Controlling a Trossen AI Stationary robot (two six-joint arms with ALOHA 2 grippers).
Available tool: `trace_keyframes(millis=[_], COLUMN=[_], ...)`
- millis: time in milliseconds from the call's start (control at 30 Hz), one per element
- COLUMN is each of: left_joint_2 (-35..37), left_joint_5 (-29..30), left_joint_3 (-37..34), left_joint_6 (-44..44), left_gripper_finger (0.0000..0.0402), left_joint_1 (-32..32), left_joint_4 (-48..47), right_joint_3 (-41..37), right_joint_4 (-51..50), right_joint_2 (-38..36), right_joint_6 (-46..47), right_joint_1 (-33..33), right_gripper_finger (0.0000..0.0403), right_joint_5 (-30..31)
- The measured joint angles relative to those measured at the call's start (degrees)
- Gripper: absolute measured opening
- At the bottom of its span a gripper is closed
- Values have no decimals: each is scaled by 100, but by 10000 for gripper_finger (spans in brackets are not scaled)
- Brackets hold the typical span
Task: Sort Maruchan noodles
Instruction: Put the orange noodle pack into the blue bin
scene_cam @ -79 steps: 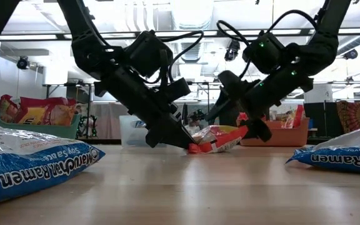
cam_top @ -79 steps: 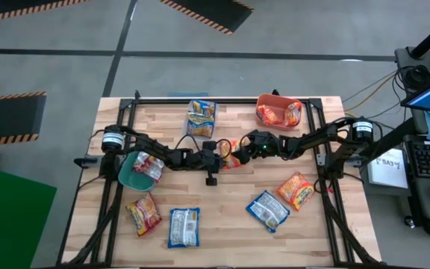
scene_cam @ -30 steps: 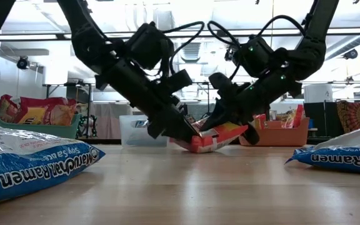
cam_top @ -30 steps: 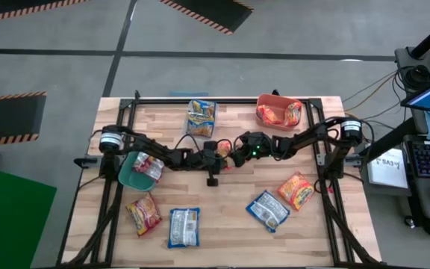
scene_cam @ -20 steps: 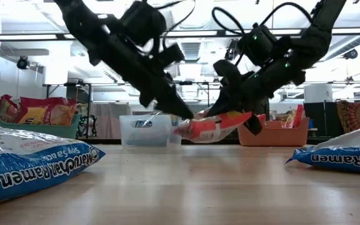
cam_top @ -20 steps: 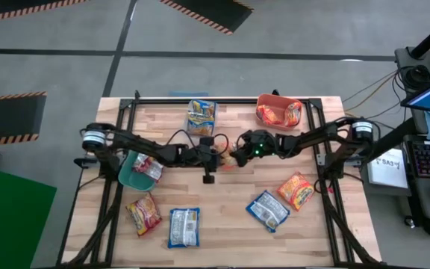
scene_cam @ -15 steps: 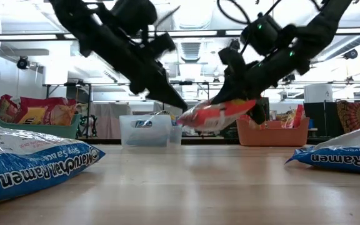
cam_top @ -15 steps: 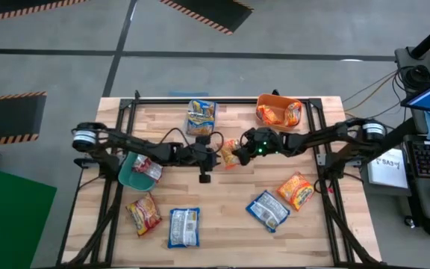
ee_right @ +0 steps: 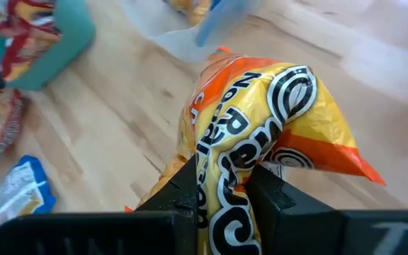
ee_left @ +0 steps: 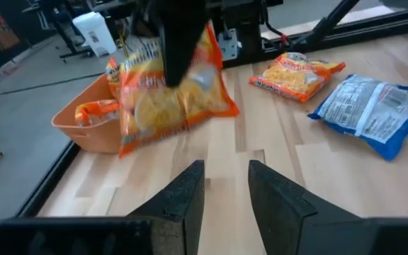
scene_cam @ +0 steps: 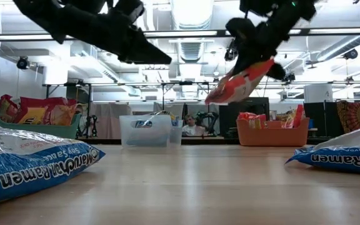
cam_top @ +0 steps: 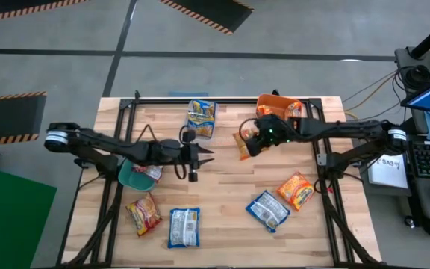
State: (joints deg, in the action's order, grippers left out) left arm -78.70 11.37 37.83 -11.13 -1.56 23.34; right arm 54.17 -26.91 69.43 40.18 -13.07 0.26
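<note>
On counter [cam_top: 222, 202]: four loose ramen packets, two blue, one red, one orange. Right gripper [cam_top: 246, 144] fingers clamp one orange packet [cam_top: 242, 146] aloft; left gripper [cam_top: 209, 152] fingers parted, empty.

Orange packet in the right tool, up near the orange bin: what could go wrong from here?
1. The right tool pinches the orange packet by one end, so it dangles and could slip out.
2. It hangs just short of the orange bin; released early, it may land on the table.
</note>
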Motion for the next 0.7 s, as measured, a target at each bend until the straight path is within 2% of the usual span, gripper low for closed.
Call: trace_keyframes(millis=[267,400,533,700], left_joint_2=[109,109,106,104], left_joint_5=[2,1,1,1], left_joint_3=[-138,-121,-121,-123], left_joint_6=[26,31,70,85], left_gripper_finger=[94,94,94,94], left_joint_1=[4,4,4,4], left_joint_4=[111,110,111,111], right_joint_3=[1959,2702,3019,2978], right_joint_4=[-3275,-4508,-5047,-5054], right_joint_2=[328,569,791,1110], right_joint_6=[-88,-167,-534,-1084], right_joint_1=[-644,-1186,-1846,-2812], right_gripper_finger=[56,56,56,56], right_joint_5=[278,367,448,449])
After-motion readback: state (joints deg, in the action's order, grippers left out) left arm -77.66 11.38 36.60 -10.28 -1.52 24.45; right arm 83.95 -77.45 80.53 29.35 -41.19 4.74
